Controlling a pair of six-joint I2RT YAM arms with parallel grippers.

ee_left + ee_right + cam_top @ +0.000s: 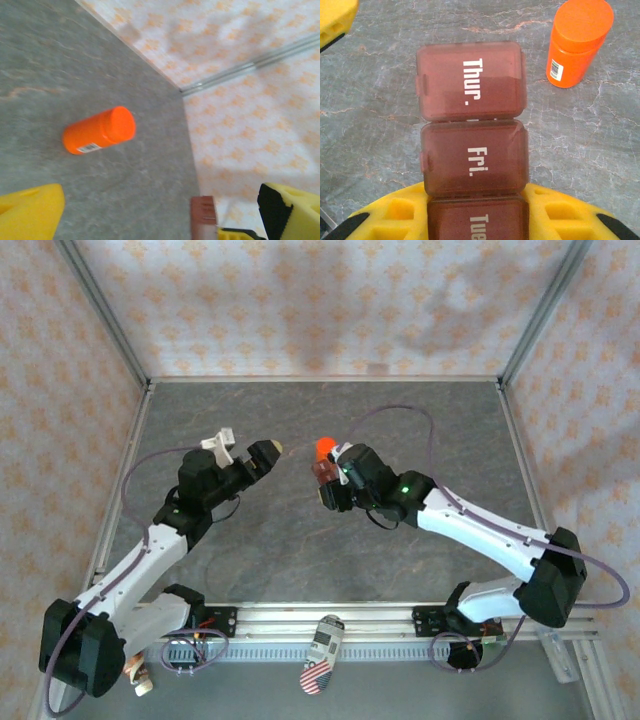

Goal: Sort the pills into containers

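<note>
Top view: two pincers. Left pincer [270, 452] spread wide. Right pincer [326, 483] pinched on one box [321, 471]. One bottle [325, 447] just beyond its tip.

Left wrist view: bottle smooth orange cylinder, barcode label, ahead of yellow fingers [30, 212]. Box corner between fingers, nearer one.

Right wrist view: box translucent red-brown plastic, three rounded-square lids seen: "Thur.", "Fri.", "Tue". "Tue" end between yellow pads [390, 215]. Table [370, 125] grey, marbled.

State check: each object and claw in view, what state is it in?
orange bottle: upright, cap on.
pill box: Thur., Fri. and Tue lids all shut; Tue end sits in the right claw.
right claw: shut on the pill box.
left claw: open, empty.
</note>
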